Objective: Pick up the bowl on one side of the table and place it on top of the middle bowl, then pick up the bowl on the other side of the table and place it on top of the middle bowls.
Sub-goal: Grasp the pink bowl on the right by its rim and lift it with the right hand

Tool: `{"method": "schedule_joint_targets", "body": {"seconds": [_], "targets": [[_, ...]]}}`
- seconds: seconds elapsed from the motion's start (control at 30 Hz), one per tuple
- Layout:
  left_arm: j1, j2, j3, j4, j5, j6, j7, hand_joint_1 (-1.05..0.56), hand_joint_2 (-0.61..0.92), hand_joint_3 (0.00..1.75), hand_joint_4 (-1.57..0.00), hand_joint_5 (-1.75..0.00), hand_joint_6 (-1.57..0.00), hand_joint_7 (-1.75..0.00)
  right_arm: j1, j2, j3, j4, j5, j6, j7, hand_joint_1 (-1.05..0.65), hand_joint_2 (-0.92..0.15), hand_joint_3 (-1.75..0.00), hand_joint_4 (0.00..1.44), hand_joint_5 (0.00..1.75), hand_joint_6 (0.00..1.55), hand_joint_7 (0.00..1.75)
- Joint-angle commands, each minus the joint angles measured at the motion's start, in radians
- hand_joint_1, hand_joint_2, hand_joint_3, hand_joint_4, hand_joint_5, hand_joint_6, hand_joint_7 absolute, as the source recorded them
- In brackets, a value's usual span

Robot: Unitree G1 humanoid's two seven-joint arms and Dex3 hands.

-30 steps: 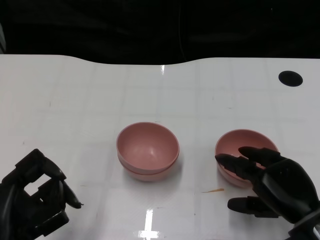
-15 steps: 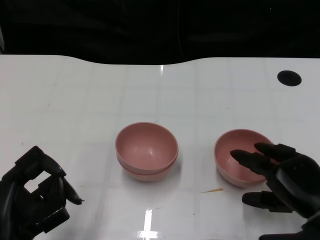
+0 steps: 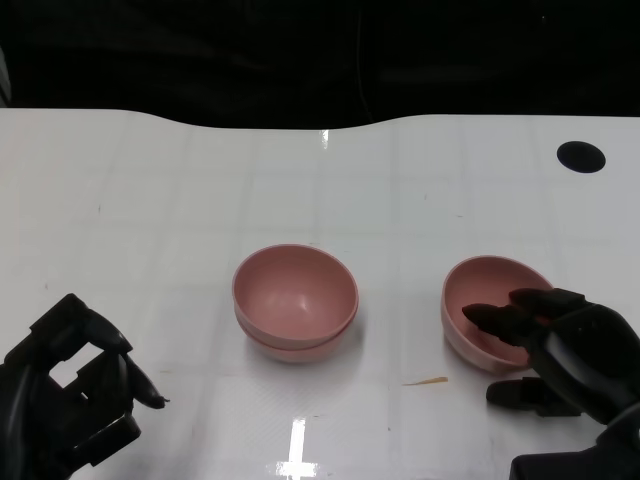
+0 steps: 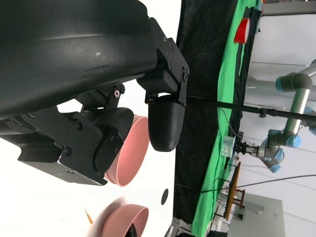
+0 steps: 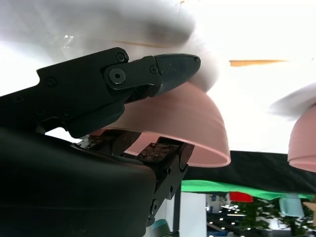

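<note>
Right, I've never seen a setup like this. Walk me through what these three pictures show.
A humanoid robot stands at a white table. The wide picture looks down from its head; the other two come from cameras at its wrists, so they look tilted. In the middle, two pink bowls sit stacked. A third pink bowl is tilted on the right, and the black right hand is open around its near rim, fingers inside and thumb outside; the right wrist view shows that closely. The left hand holds nothing, fingers curled. A small orange sliver lies near the bowl.
</note>
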Motion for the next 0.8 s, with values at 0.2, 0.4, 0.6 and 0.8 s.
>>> {"method": "schedule_joint_targets", "body": {"seconds": [0.2,0.4,0.6,0.8], "targets": [[0.006,-0.008,0.003,-0.016,0.014,0.000,0.011,0.07,0.62,1.38,-0.76,-1.75,-0.59,-1.75,-0.113,0.017,0.088,0.161,0.004,-0.027,-0.084,-0.53,-0.92,-0.09,0.71,0.04,0.70,0.04],[0.008,-0.011,-0.006,-0.021,0.027,-0.002,0.012,0.07,0.61,1.38,-0.76,-1.75,-0.59,-1.75,-0.183,0.034,0.108,0.296,0.038,-0.178,-0.241,-0.17,-0.92,-0.07,1.11,0.17,1.07,0.13],[0.004,-0.015,-0.009,-0.015,0.038,-0.004,0.010,0.06,0.61,1.37,-0.75,-1.75,-0.58,-1.75,-0.215,0.012,0.099,0.323,0.088,-0.289,-0.249,-0.09,-0.90,-0.41,0.77,1.71,0.61,1.63],[0.000,-0.011,-0.019,-0.001,0.057,-0.026,-0.002,0.05,0.62,1.36,-0.75,-1.75,-0.58,-1.75,-0.235,-0.065,0.070,0.194,0.156,-0.351,-0.068,-0.12,-0.87,-0.41,0.71,1.75,0.56,1.70]]}}
